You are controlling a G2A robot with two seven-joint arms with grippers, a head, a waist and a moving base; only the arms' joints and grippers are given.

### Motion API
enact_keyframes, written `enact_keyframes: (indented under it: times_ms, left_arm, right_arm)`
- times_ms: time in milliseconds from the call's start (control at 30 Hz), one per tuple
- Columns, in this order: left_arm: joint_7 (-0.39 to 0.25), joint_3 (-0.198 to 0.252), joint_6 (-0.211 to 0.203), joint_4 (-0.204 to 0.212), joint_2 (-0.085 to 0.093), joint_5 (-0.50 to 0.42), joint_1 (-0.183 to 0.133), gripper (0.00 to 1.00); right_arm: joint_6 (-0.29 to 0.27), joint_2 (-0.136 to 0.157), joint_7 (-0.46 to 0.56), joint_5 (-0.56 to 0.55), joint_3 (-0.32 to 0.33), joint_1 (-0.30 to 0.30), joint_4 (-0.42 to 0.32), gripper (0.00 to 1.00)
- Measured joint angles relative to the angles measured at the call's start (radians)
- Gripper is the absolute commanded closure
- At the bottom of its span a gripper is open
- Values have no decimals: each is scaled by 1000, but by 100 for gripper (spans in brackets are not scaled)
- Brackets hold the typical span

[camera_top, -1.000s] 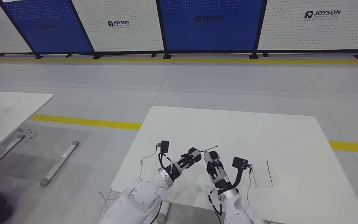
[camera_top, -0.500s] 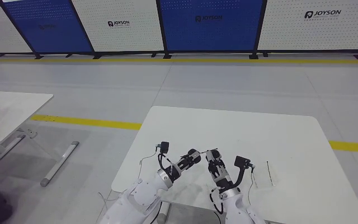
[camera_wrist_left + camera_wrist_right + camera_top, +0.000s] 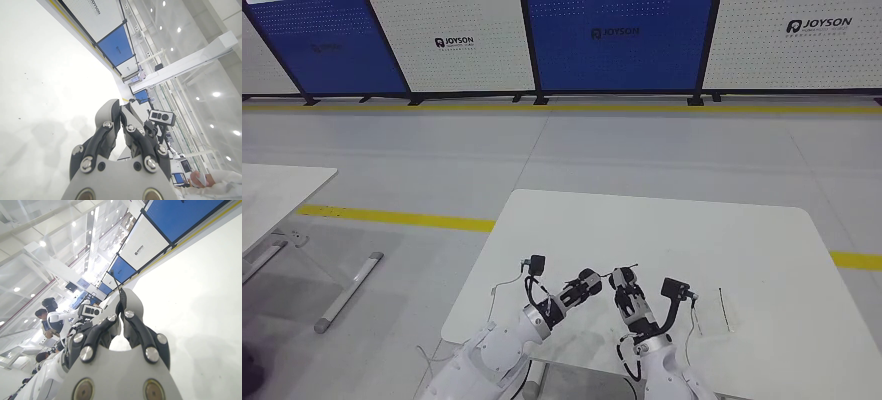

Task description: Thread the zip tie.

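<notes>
My right pincer (image 3: 121, 295) is clenched on the black zip tie (image 3: 115, 281), one end sticking out, above the white worktop (image 3: 189, 291). My left pincer (image 3: 120, 108), close beside, is clenched too.

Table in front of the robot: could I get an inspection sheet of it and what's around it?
Surface: white table, a few dark specks in the left wrist view.
Job's things: black zip tie, one end poking out past the fingertips that pinch it.
Clutter: thin dark strip, perhaps another tie, and a see-through item beside it, on the robot's right.
Grippers: right gripper shut on the zip tie; left gripper shut on it too; the two sit close together.
Cables: thin pale cable at the left wrist.
Surroundings: blue and white panels, yellow line on the floor.
</notes>
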Motion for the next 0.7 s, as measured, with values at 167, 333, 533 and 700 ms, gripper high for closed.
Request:
enact_keyframes:
  times_ms: [167,333,533,700]
  left_arm:
    - [0,-1,-4,-9,0,-7,2,100]
    - [-4,-2,-7,-15,1,-8,4,100]
    - [-19,-6,-11,-27,3,-27,10,100]
    - [-32,-19,-15,-41,6,-41,19,100]
  right_arm:
    - [2,0,7,-13,-5,1,0,100]
    - [-4,0,21,-14,-8,5,2,100]
    - [-42,1,58,27,-3,15,16,100]
    - [-90,3,96,89,14,24,29,100]
